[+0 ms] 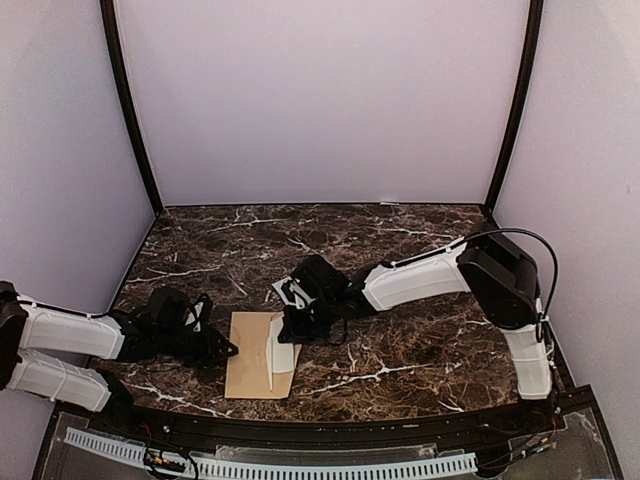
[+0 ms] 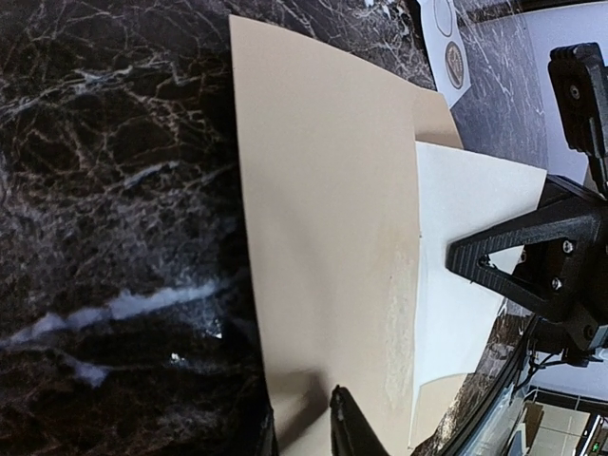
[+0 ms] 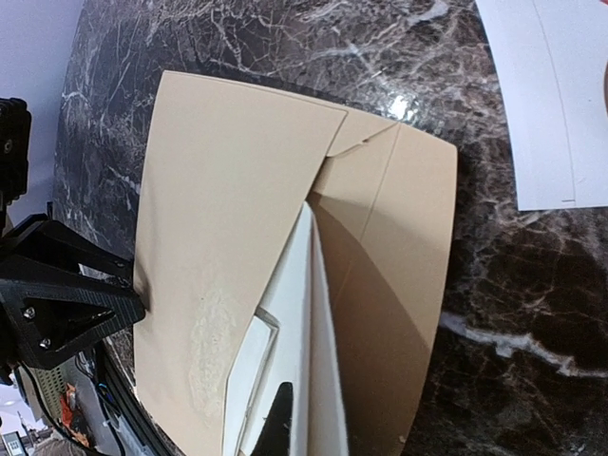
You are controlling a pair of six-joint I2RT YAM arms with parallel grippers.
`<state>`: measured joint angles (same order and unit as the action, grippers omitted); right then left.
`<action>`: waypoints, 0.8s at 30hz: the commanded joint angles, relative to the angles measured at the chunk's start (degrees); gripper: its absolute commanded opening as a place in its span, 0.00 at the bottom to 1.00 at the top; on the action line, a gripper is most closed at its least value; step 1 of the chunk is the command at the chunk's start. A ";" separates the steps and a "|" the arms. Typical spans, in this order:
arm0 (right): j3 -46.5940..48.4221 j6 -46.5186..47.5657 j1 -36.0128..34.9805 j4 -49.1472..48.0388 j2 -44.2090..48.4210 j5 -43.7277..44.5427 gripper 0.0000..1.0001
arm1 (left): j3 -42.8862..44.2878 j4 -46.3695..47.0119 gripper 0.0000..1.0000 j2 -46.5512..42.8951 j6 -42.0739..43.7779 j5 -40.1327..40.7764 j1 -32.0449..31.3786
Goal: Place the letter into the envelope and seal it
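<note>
Low in centre frame, the kraft envelope [image 1: 250, 362] lies on the marble table [image 1: 400, 250]. The right gripper [image 1: 291, 336], pinching the white letter [image 1: 281, 360], holds it partway inside, while the left gripper [image 1: 231, 350] seemingly steadies an edge, its grip unclear.

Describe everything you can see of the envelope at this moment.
The envelope is a long tan kraft-paper rectangle lying on the dark marble table, near its front edge between the two arms. Its upper panel is lifted, so the mouth opens toward the right arm, and the panel bears a pale, rough patch. A white letter sits partly inside, held by the right hand. The left hand meets the opposite edge; whether it grips the paper is unclear.
</note>
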<state>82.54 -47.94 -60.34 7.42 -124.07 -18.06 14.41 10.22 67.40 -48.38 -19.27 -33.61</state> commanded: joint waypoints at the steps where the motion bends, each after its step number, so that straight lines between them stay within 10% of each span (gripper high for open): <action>1: 1.75 -0.35 -0.28 -5.14 -1.96 -3.30 0.00 | -1.45 -0.24 0.19 1.84 0.08 -1.54 0.12; 15: 3.03 3.56 -0.26 -3.39 -1.22 -4.27 0.00 | 0.29 -0.58 0.15 4.40 2.21 -1.35 0.12; 24: 2.53 8.02 -0.25 6.87 6.30 4.62 0.40 | 1.17 -7.15 0.25 -2.77 2.70 3.37 0.23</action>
<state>84.07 -42.65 -60.27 9.74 -123.33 -18.50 14.96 9.41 67.42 -46.83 -19.14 -33.58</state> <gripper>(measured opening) 0.348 0.217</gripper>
